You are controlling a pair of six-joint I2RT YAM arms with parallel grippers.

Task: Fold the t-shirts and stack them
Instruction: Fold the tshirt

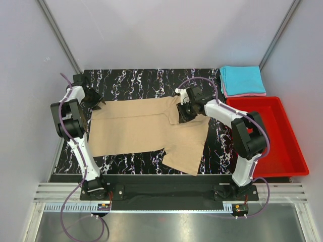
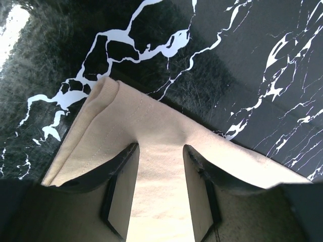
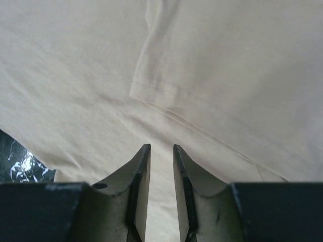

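Tan t-shirt (image 1: 141, 131) half-folded centre; cyan t-shirt (image 1: 242, 79) atop pink t-shirt (image 1: 250, 95).

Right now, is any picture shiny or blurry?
Left wrist view: white glare on the table, top left. Right wrist view: no glare, and the stitching on the tan t-shirt looks sharp. Top view: even light, only soft shadows.

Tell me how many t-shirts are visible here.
3: a tan shirt spread on the table; a folded cyan shirt at the far-right corner, on a pink shirt. Others may hide in that stack.
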